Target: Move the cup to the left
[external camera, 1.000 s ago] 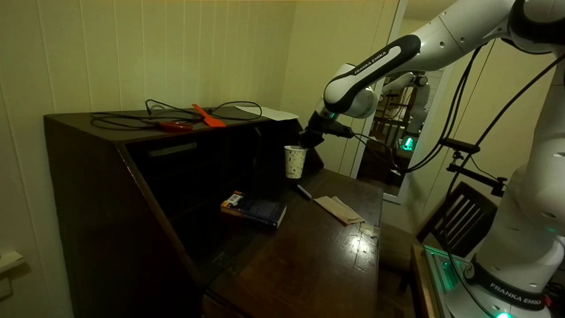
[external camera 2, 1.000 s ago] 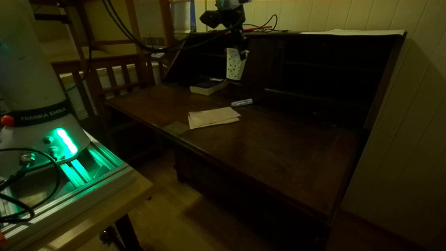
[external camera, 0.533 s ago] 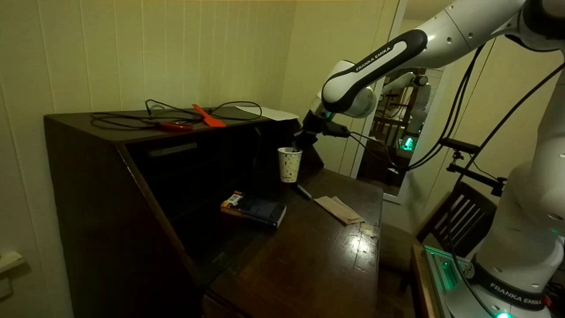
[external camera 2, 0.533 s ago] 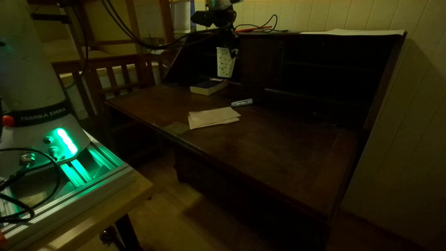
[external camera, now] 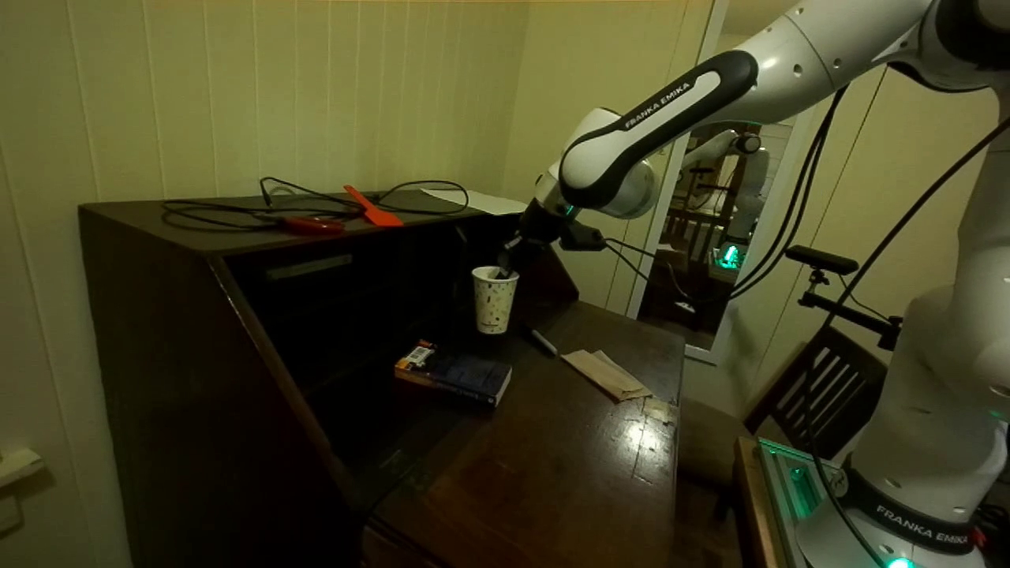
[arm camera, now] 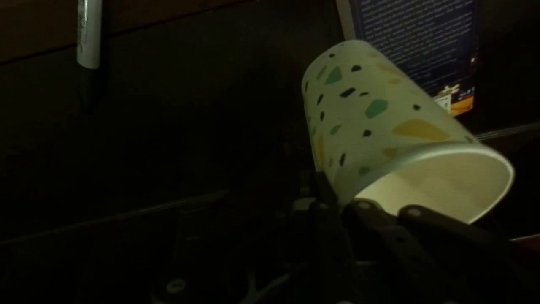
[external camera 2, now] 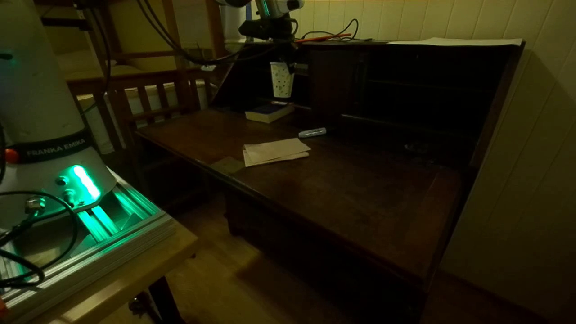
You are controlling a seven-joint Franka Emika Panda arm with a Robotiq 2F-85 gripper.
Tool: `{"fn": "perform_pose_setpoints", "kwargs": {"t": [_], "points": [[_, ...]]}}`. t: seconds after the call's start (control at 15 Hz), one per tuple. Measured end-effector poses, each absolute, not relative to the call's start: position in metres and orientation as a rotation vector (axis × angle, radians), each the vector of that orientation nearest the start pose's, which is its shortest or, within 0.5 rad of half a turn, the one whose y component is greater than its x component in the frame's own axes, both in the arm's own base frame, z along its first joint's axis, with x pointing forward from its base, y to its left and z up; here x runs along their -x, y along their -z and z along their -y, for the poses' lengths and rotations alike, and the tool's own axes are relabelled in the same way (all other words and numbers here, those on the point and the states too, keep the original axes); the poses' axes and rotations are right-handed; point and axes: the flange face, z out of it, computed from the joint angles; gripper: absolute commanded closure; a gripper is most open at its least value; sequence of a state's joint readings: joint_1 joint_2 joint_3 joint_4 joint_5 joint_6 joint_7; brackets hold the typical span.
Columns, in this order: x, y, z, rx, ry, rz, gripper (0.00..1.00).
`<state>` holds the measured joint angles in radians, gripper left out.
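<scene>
The cup is white with coloured flecks and hangs upright in the air above the dark desk. It also shows in an exterior view and in the wrist view, its open mouth toward the gripper. My gripper is shut on the cup's rim, one finger inside the mouth and one outside the wall. In the wrist view the gripper is very dark, and the inner fingertip is partly hidden by the rim. The cup is close to the dark blue book, higher than it.
The book lies on the desk near the cubby opening. A marker and folded brown paper lie right of it. The hutch rises behind, with cables, a red spatula and a white sheet on top.
The gripper has carried the cup leftward in both exterior views, toward the book. The cup stays held in the air. The book, marker and paper have not moved.
</scene>
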<state>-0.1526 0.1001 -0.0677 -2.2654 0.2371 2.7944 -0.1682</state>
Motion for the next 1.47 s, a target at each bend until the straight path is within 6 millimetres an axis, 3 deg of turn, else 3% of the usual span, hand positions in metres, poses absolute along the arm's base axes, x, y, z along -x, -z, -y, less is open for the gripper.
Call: {"fn": "perform_pose_setpoints", "kwargs": {"t": [0.53,0.87,1.27,1.47], "points": [[-0.572,-0.317,0.115,2.959,0.818,-0.412,0.99],[-0.574,-0.314,0.129,2.967,0.941,-0.411,0.99],[-0.57,-0.289,0.145,3.005,0.883,-0.43,0.99],[-0.572,-0.28,0.144,3.01,0.835,-0.423,0.99]]}}
